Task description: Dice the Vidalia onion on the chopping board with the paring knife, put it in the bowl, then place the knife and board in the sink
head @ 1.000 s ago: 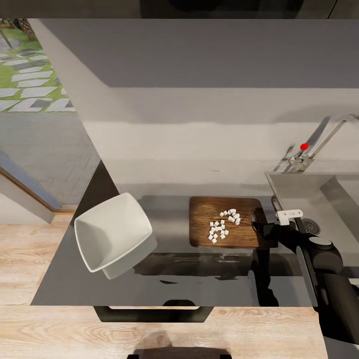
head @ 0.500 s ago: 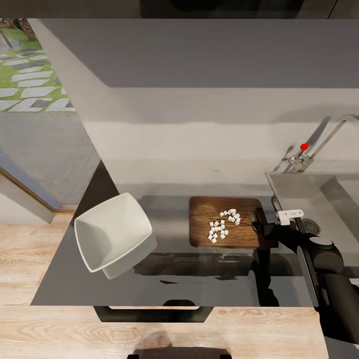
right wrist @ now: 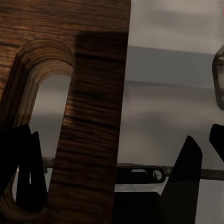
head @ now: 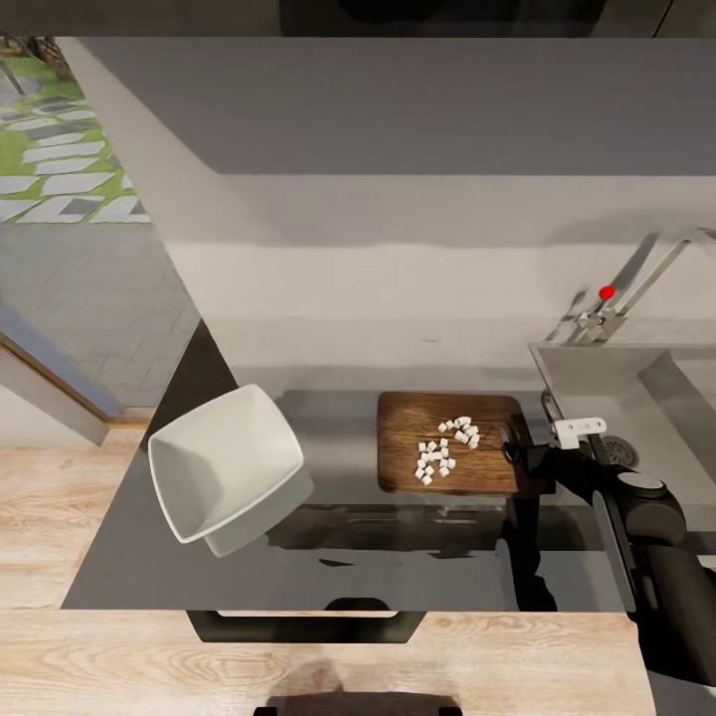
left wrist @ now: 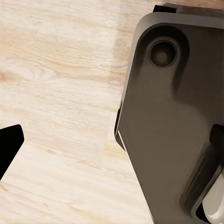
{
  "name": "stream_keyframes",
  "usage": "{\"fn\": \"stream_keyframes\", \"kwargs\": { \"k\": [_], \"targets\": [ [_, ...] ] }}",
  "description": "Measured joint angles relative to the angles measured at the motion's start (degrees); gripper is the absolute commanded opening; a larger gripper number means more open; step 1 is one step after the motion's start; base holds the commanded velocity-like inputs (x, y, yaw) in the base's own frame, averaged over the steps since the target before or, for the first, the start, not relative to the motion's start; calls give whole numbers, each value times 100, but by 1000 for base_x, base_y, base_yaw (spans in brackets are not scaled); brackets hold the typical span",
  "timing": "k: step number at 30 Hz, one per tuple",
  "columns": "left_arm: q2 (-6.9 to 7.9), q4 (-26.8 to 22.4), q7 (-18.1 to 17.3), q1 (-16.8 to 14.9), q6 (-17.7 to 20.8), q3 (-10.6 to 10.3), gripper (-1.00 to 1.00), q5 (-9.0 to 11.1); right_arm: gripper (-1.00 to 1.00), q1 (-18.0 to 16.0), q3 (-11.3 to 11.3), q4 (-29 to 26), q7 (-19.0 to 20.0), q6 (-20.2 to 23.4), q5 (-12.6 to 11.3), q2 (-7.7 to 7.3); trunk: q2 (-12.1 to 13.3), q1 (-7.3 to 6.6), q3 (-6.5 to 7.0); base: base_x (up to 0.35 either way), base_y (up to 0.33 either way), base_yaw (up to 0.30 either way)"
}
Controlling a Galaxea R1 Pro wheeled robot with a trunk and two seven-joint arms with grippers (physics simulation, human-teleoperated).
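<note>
While the right arm reaches in from the near right, the right gripper (head: 519, 449) sits at the right end of the chopping board (head: 446, 444). In the right wrist view its jaws are spread, one dark finger (right wrist: 25, 172) showing through the board's slot-shaped handle hole (right wrist: 39, 116) and the other finger (right wrist: 186, 177) off the board edge over the grey surface; contact with the wood cannot be told. The left gripper: the left wrist view shows pale wood-plank floor (left wrist: 56, 93) and a dark robot part (left wrist: 172, 121), jaws state cannot be told. On the table (head: 338, 557), near left, the white bowl (head: 225, 468) stands tilted, well apart from the board. Board lies flat mid-table, just left of the sink (head: 636, 398). Diced onion (head: 445, 449), small white cubes, is scattered around the board's middle, near the gripper. Farther right, chrome tap (head: 636, 288) with red dot stands behind the basin. Grey wall (head: 398, 149) at the far side.
</note>
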Motion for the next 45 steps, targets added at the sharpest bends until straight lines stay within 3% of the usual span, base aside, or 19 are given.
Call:
{"fn": "stream_keyframes", "kwargs": {
  "k": [45],
  "targets": [
    [3,0,0,0,0,0,100,0,100,-153,2,224,31,-75,-87,1,0,0,18,0,0,0]
  ]
}}
